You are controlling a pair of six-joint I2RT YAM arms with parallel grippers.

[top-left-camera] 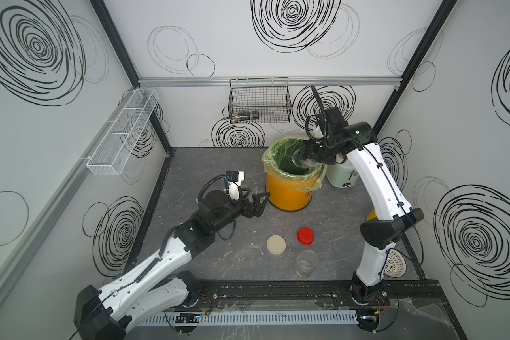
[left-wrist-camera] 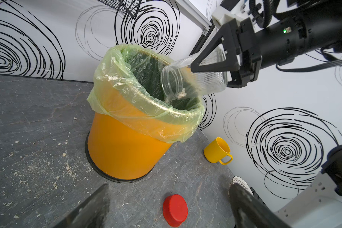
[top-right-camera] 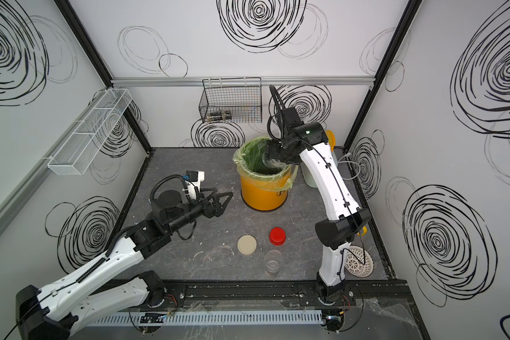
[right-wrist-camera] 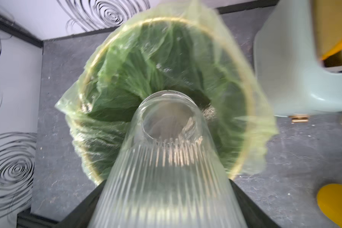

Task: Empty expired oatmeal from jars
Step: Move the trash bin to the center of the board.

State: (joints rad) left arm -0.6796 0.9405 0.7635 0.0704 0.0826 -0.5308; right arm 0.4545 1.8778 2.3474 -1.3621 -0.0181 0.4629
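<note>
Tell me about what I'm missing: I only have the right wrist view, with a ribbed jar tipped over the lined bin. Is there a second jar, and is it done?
Observer: Yes. A slimmer jar stands upright and uncapped near the front of the table. I see no oatmeal in it in the top views.
Operator: Where did the lids go?
Observer: The red cap and the beige lid lie on the table just behind that jar, apart from each other.
Operator: Is the left arm holding anything?
Observer: No. The left pincer is open and empty, hovering beside the yellow bin.
</note>
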